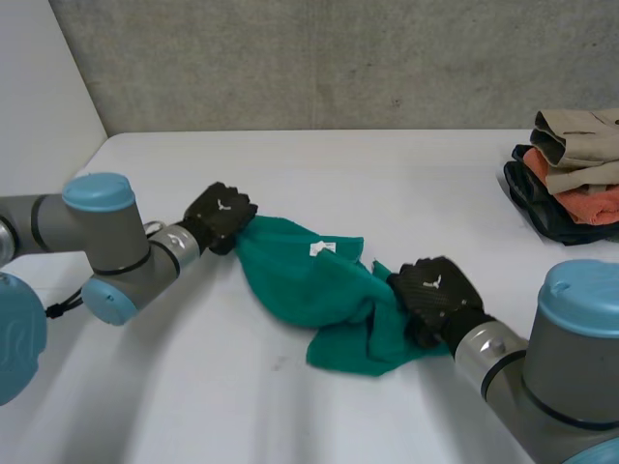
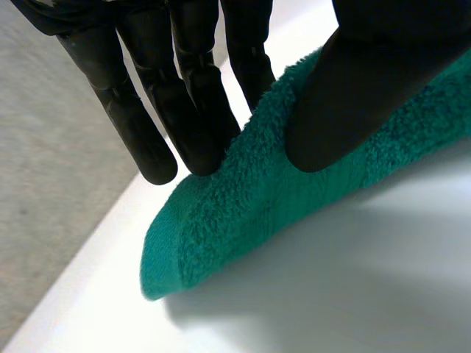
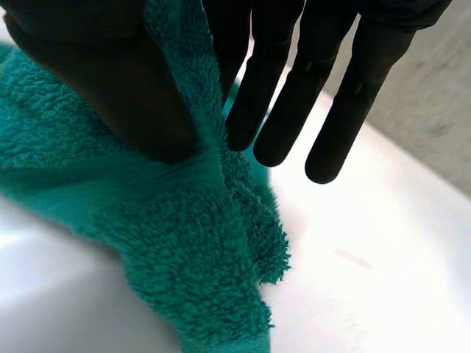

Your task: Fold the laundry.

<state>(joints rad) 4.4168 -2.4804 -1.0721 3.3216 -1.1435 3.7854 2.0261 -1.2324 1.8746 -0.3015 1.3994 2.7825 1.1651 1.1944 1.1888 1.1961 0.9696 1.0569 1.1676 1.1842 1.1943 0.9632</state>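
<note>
A white table stands against a grey concrete wall. A green towel lies crumpled near the middle of the table, towards the near edge, stretched loosely between two black robot hands.

The left hand holds the towel's left end. In the left wrist view, its thumb presses down on the terry cloth while the straight fingers lie against the other side, pinching the edge. That corner is lifted just off the table.

The right hand grips the towel's right side, where the cloth bunches into folds. In the right wrist view, the thumb clamps a ridge of towel against the nearest finger, and the other fingers are extended beside it.

A pile of folded clothes, in beige, orange and dark fabric, sits at the table's right edge near the far corner, well apart from the towel. The far half of the table, the left side and the strip along the near edge are bare white surface.
</note>
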